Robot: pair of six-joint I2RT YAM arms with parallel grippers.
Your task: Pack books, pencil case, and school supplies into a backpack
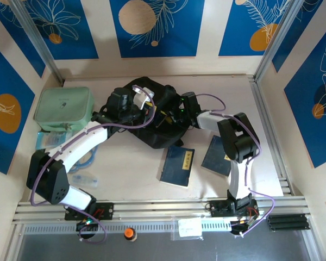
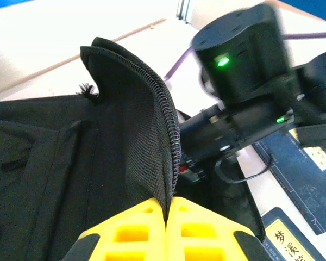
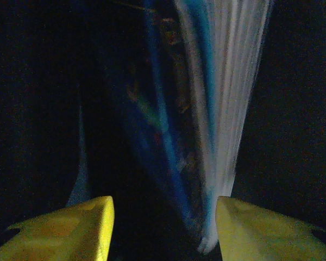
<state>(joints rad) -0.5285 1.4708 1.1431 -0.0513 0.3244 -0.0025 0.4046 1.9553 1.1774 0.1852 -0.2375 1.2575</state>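
The black backpack (image 1: 152, 122) lies at the table's middle back, with both arms reaching into its top. My left gripper (image 2: 167, 204) is shut on the backpack's zipper edge (image 2: 171, 125) and holds that flap upright. Inside the dark bag, my right gripper (image 3: 164, 217) is open. A blue-covered book (image 3: 190, 109) with white page edges stands on end between its yellow fingers (image 3: 261, 228), close to the right one and blurred. Two dark blue books (image 1: 177, 166) (image 1: 217, 155) lie flat on the table in front of the backpack. One of the flat books (image 2: 309, 174) also lies in front of the right arm's wrist (image 2: 244, 60).
A mint-green soft case (image 1: 64, 106) sits at the back left, with small clear-wrapped supplies (image 1: 51, 138) and a loop-shaped item (image 1: 87, 160) in front of it. On the front rail lie an orange-capped item (image 1: 130, 233) and a plastic bag (image 1: 190, 227). Patterned walls enclose the table.
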